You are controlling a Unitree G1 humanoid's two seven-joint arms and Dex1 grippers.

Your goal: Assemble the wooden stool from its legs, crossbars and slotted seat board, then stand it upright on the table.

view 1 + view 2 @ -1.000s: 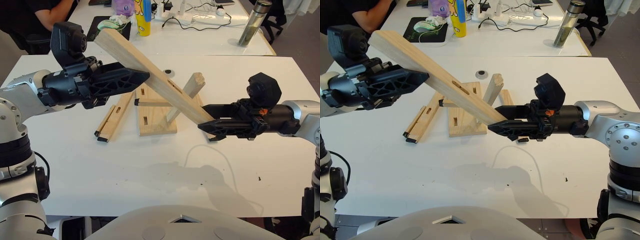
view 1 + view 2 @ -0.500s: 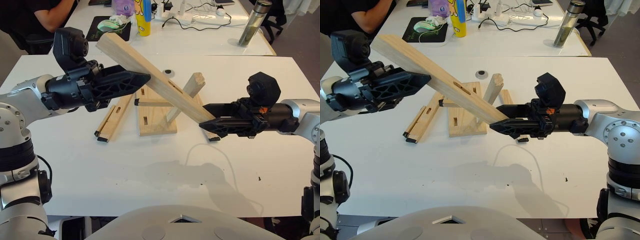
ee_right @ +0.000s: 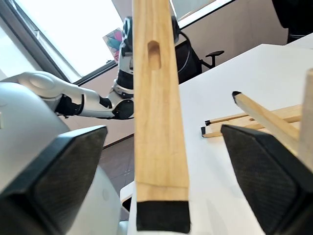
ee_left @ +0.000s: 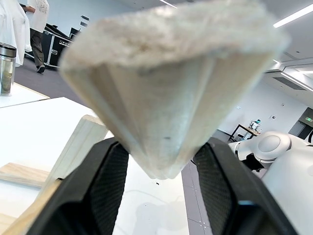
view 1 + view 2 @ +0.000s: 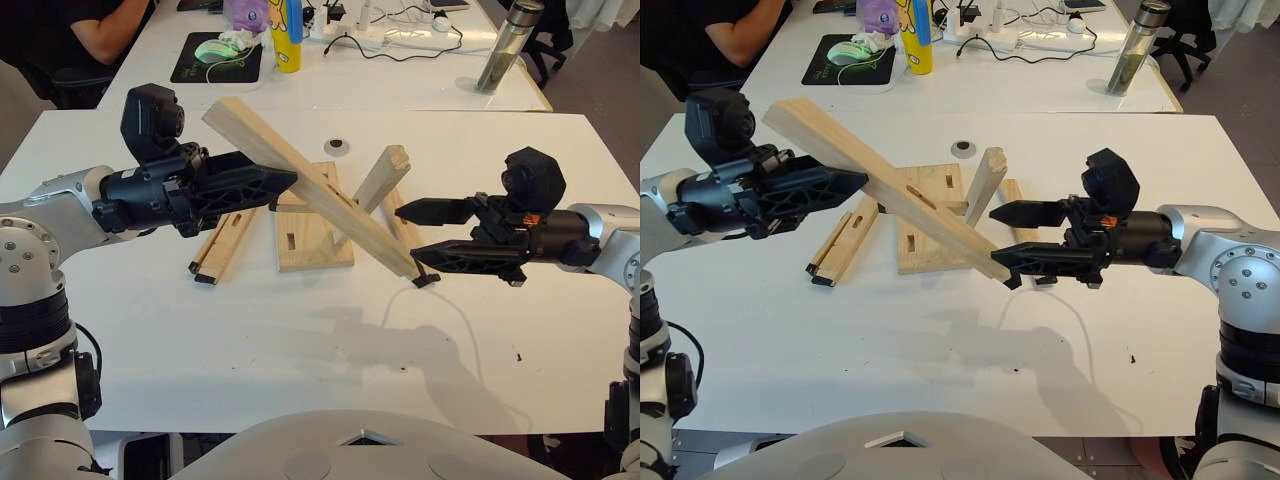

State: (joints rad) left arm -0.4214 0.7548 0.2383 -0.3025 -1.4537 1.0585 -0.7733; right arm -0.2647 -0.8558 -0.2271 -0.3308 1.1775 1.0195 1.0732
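My left gripper [image 5: 280, 180] is shut on a long wooden leg [image 5: 330, 195] that slopes from high at the left down to the right. Its black-capped foot [image 5: 424, 282] hangs well above the table. My right gripper [image 5: 408, 240] is open around that low end without clamping it. In the right wrist view the leg [image 3: 159, 122] runs between the spread fingers [image 3: 63, 176]. The slotted seat board [image 5: 305, 245] lies flat behind, with another leg [image 5: 385, 172] leaning in it and a crossbar [image 5: 300, 207] across it. More stool parts [image 5: 225, 240] lie left of the board.
A small black round piece [image 5: 338, 146] sits behind the board. On the desk behind are a yellow bottle [image 5: 288, 40], a mouse on a dark pad [image 5: 220, 48], cables and a metal flask [image 5: 508, 45]. White tabletop [image 5: 300, 350] stretches in front.
My right gripper has opened and let go of the leg's low end. That end has sunk toward the table, and my left gripper has come lower with the leg.
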